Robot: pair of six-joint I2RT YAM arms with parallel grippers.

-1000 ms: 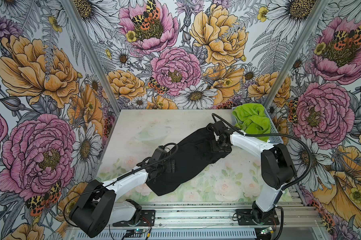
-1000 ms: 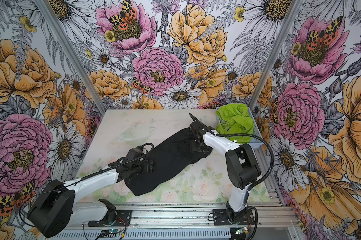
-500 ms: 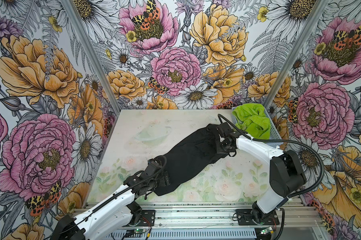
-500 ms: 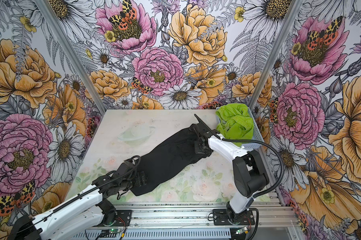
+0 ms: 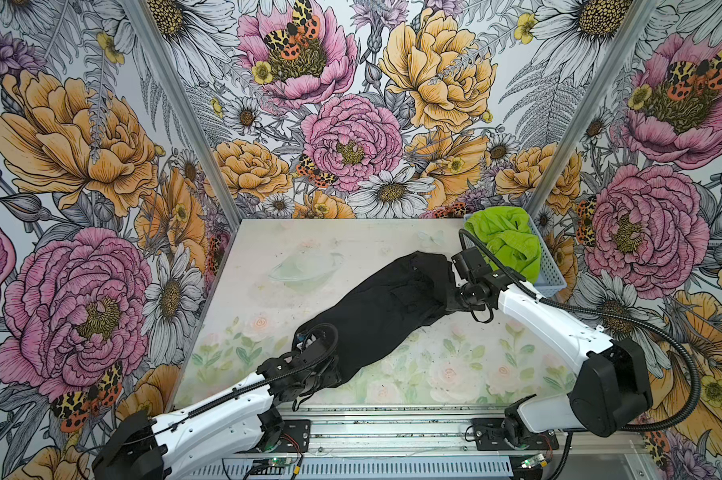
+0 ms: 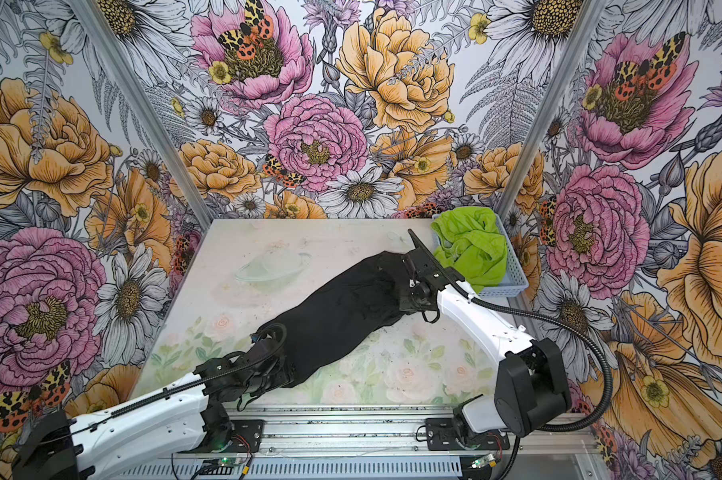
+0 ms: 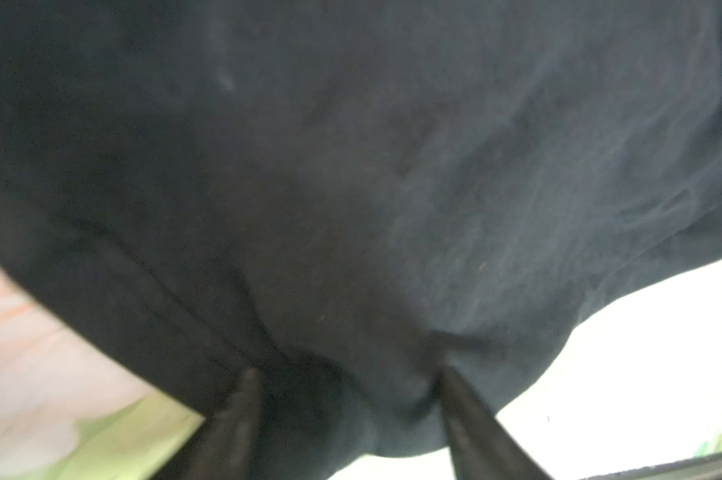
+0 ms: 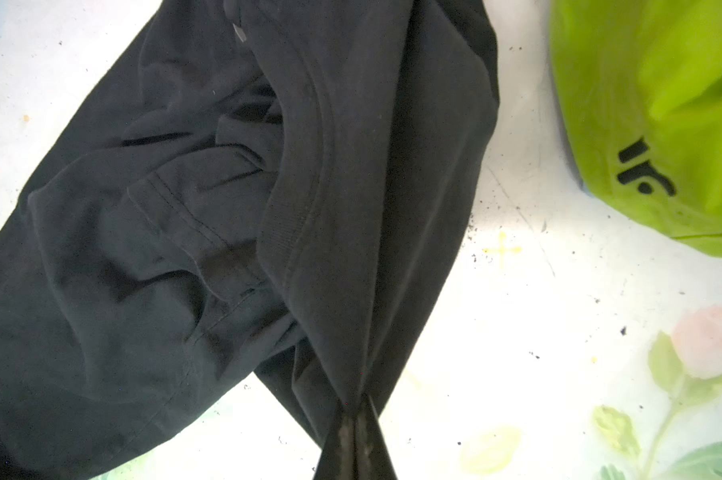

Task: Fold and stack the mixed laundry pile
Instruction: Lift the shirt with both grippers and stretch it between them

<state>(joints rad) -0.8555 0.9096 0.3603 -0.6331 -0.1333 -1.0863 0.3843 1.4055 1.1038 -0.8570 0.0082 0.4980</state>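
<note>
Black T-shirt (image 5: pixel 384 307) lay as a long crumpled band slanting across the table (image 5: pixel 309 241), its low end near the front edge and its high end near the basket (image 5: pixel 552 276). A second before, it had already been a long band. Since then the left arm had drawn back, and its gripper had stayed near the shirt's near end. The right arm's elbow had swung outward. The lime-green shorts (image 5: pixel 504 245) stayed heaped in the basket, spilling over its rim.

The right gripper (image 8: pixel 357 405) was closed tight on the black T-shirt, with the cloth beside the ribbed collar drawn to a point at its tips. The left gripper (image 7: pixel 344 374) had its fingers (image 7: pixel 247 386) partly apart with a bulge of the shirt's edge between them. That wrist view was blurred, so I could not tell whether they pinched it.

In both top views the fingertips of both grippers were hidden by wrists and black cloth. The shorts covered most of the basket, leaving mainly its right and near walls showing. The shorts' black logo (image 8: pixel 641 170) showed clearly only in the right wrist view.
</note>
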